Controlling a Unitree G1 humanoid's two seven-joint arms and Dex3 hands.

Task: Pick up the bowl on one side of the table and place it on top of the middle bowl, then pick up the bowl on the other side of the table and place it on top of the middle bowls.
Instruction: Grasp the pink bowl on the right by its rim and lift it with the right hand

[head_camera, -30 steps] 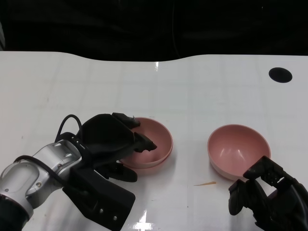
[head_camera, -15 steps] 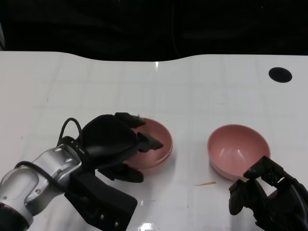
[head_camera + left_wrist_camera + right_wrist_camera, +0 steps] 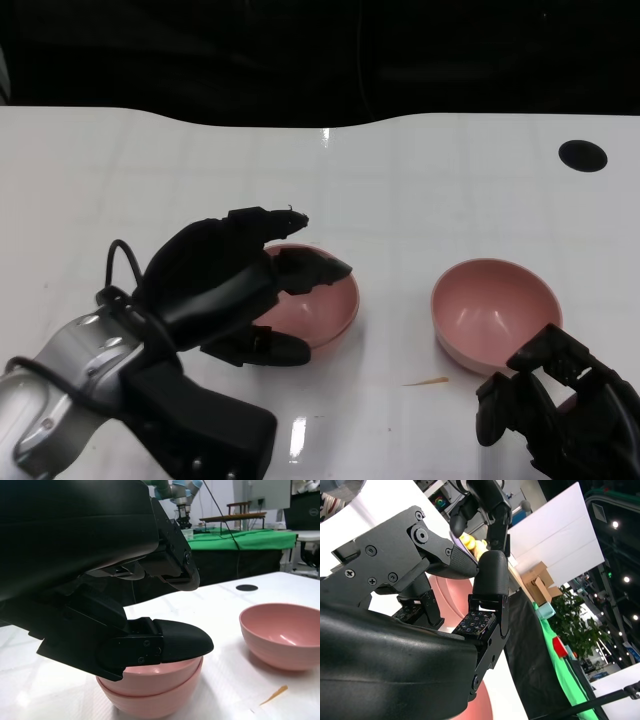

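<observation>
Left black many-fingered hand (image 3: 235, 285): lifted since a moment ago, still spread, empty, above the stacked pink plastic bowls (image 3: 318, 310) at table (image 3: 420, 190) centre. First placement apparently done. Further right, lone pink bowl (image 3: 492, 313) waiting; right hand (image 3: 555, 400) just beside it, fingers closed, gripping nothing.

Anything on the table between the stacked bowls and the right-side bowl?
Mostly bare white table between the stacked bowls and the right bowl; a small orange sliver lies just nearer, seen in the head view.
</observation>
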